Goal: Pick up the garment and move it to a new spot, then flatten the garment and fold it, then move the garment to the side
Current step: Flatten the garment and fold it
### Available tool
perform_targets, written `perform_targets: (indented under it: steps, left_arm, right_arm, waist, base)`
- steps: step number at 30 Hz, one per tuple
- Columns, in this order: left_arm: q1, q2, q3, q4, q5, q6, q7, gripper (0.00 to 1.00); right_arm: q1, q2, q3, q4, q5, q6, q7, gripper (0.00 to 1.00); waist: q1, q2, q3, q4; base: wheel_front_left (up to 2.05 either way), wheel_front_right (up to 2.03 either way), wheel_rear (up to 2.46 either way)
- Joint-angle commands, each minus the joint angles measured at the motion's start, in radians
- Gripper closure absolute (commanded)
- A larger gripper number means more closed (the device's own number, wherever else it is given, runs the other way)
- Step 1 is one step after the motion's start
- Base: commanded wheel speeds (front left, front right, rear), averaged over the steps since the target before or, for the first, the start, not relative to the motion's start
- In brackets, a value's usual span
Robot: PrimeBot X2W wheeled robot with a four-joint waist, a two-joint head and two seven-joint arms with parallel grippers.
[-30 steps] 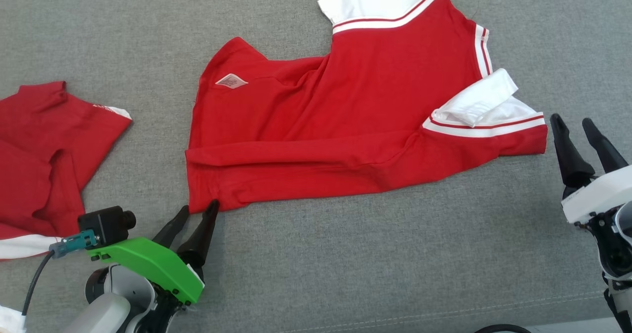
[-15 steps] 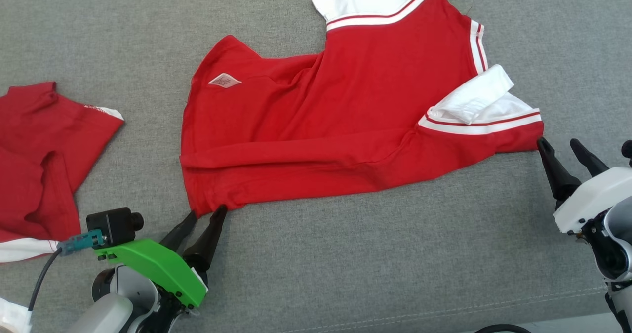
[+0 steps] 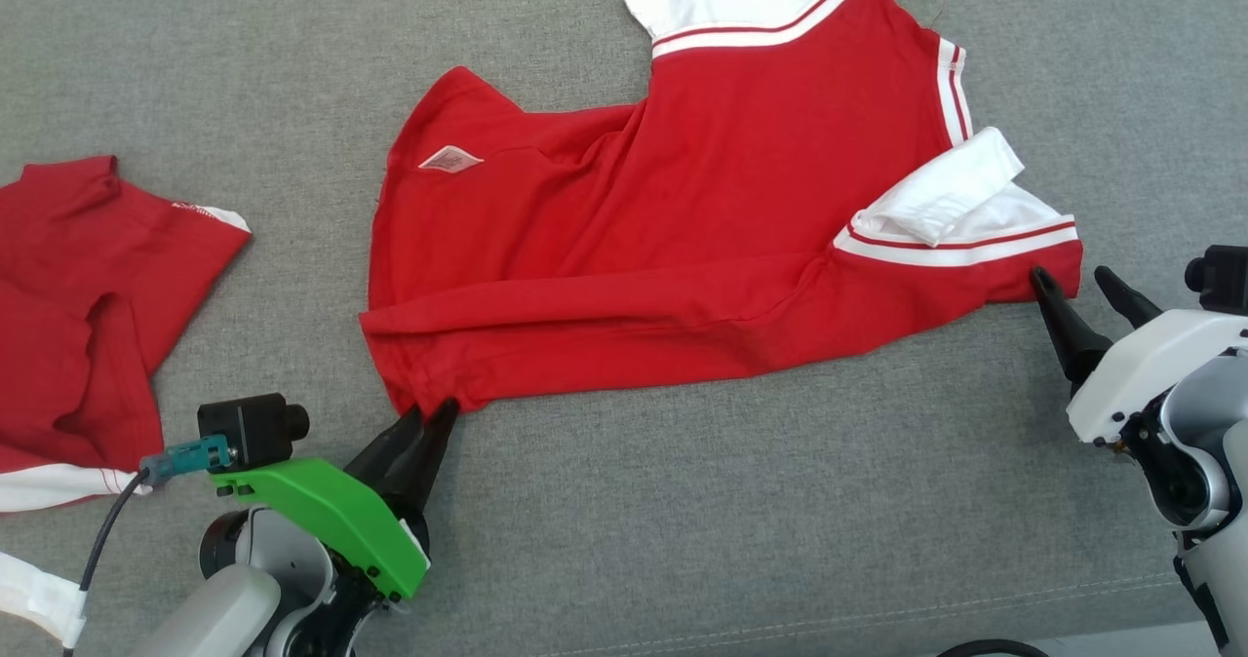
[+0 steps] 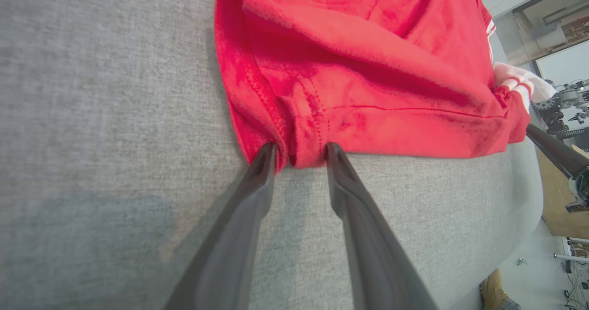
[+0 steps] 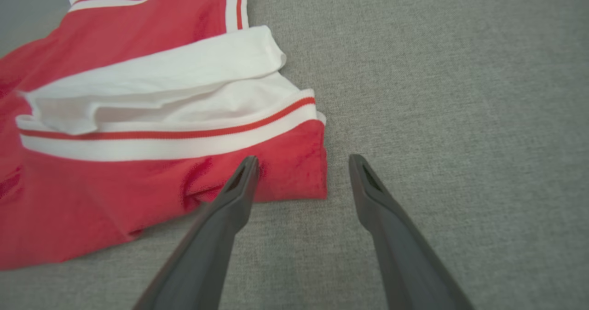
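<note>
Red garment with white sleeves and striped trim, lying spread but creased on a grey cushion, near the middle of the head view and towards its far side. A diamond label sits near its left edge; 1 white sleeve lies folded back over the right end.

Left claw: at the near left corner of the garment. In the head view its 2 fingers appear almost together. The left wrist view shows them partly open, with the stitched hem corner bunched between the tips and touching both. Whether the cloth is pinched cannot be told.

Right claw: at the near right corner, fully open and holding nothing. The right wrist view shows 1 fingertip at the red edge below the white band and the other over bare cushion. The garment's corner lies between them.

The left wrist view also shows 1 dark finger of the right claw at the garment's far end, the rounded cushion edge, and a tan shoe on the floor beyond.

The head view alone shows a second red garment, crumpled at the left edge and well apart from the first.
</note>
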Motion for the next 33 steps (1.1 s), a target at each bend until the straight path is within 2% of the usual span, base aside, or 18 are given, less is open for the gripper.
perform_targets:
  steps: [1,2,4,9,10,11,12,13,14,23,33]
  left_arm:
    - [-0.006,0.008,-0.007,-0.010,0.013,0.005,0.003,0.52]
    - [-0.005,0.010,-0.008,-0.019,0.017,0.005,0.002,0.52]
    - [-0.004,0.014,-0.011,-0.034,0.022,0.003,0.004,0.61]
    - [-0.015,0.022,-0.012,-0.049,0.025,0.003,0.011,0.94]
    - [-0.017,0.023,-0.011,-0.048,0.026,0.002,0.013,1.00]
    - [-0.019,0.025,-0.011,-0.048,0.026,0.000,0.015,1.00]
    - [-0.020,0.026,-0.012,-0.048,0.026,-0.002,0.016,1.00]
    - [-0.021,0.028,-0.011,-0.048,0.025,-0.004,0.018,1.00]
    - [-0.021,0.033,-0.007,-0.049,0.017,-0.010,0.021,1.00]
    - [-0.021,0.074,0.024,-0.080,-0.015,-0.035,0.031,1.00]
    - [0.027,0.182,0.041,-0.192,-0.058,-0.083,0.088,1.00]
  right_arm:
    - [-0.010,-0.005,0.005,0.011,0.004,0.000,-0.009,0.00]
    - [-0.013,-0.007,0.008,0.016,0.006,0.000,-0.012,0.00]
    - [-0.018,-0.009,0.013,0.026,0.008,0.000,-0.017,0.00]
    - [-0.037,-0.012,0.036,0.058,0.017,0.000,-0.013,0.00]
    - [-0.043,-0.012,0.042,0.066,0.021,0.000,-0.011,0.10]
    - [-0.047,-0.013,0.050,0.071,0.023,0.000,-0.009,0.47]
    - [-0.052,-0.015,0.056,0.077,0.029,0.000,-0.008,0.62]
    - [-0.056,-0.017,0.062,0.082,0.033,0.000,-0.009,0.89]
    - [-0.062,-0.021,0.075,0.089,0.043,0.000,-0.010,1.00]
    - [-0.077,-0.054,0.109,0.102,0.102,0.000,0.001,1.00]
    - [-0.063,-0.130,0.111,0.041,0.195,0.000,0.068,1.00]
  waist:
    - [0.0000,0.0000,-0.001,0.002]
    - [0.0000,0.0000,-0.001,0.003]
    - [0.0000,0.0000,0.000,0.006]
    - [0.0000,0.0000,0.001,0.010]
    - [0.0000,0.0000,0.001,0.010]
    - [0.0000,0.0000,0.002,0.011]
    - [0.0000,0.0000,0.002,0.011]
    - [0.0000,0.0000,0.001,0.012]
    - [0.0000,0.0000,0.001,0.014]
    - [0.0000,0.0000,-0.002,0.018]
    - [0.0000,0.0000,-0.025,0.015]
  base:
    - [0.00,0.00,0.00]
    - [0.00,0.00,0.00]
    - [0.00,0.00,0.00]
    - [0.00,0.00,0.00]
    - [0.00,0.00,0.00]
    - [0.00,0.00,0.00]
    - [0.00,0.00,0.00]
    - [0.00,0.00,0.00]
    - [0.00,0.00,0.00]
    - [0.00,0.00,0.00]
    - [0.00,0.00,0.00]
